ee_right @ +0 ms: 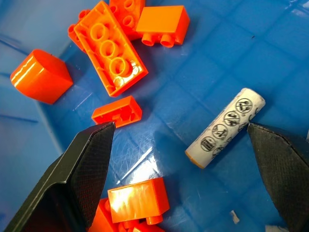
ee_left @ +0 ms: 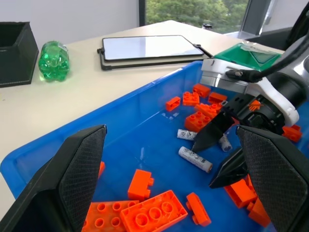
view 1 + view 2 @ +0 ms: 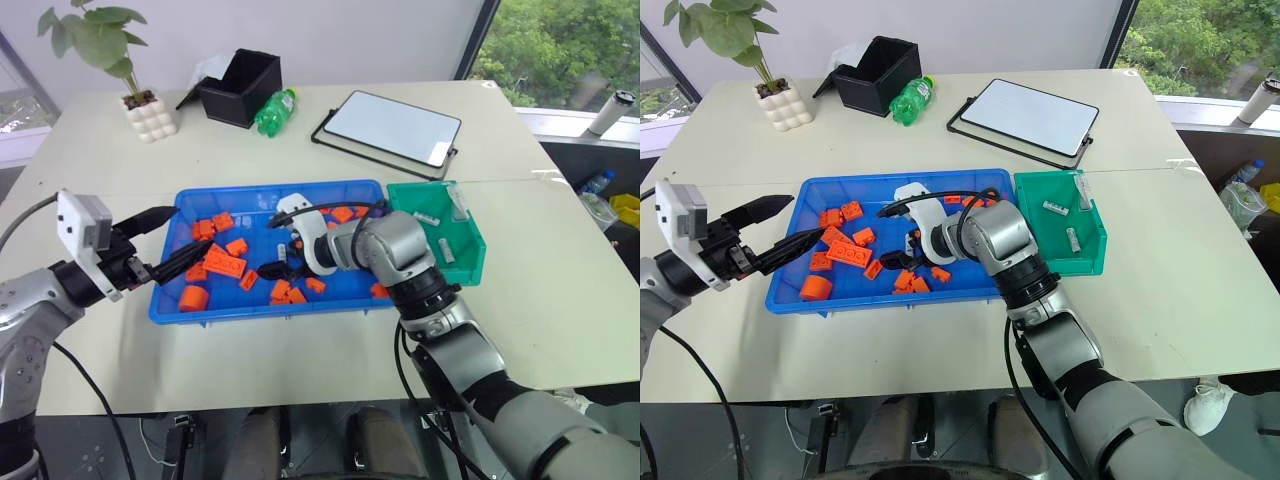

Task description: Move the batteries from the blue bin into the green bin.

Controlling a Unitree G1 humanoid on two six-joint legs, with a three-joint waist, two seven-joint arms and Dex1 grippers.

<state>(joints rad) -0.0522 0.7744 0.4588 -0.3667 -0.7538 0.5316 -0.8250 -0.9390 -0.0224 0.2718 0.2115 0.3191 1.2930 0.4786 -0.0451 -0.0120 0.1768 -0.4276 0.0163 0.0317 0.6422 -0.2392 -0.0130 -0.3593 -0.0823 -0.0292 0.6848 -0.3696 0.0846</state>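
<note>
Batteries (image 2: 195, 159) in blue bin (image 3: 262, 196) visible at wrist views; head views hide most of them.

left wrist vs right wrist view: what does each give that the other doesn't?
Left wrist view: the table past the blue bin, with the black box, green bottle, tablet and green bin, plus three batteries and the open right end effector seen from outside. Right wrist view: the icons printed on the battery lying ungripped between that end effector's fingers. Both: blue bin floor, orange blocks, a loose battery.
</note>
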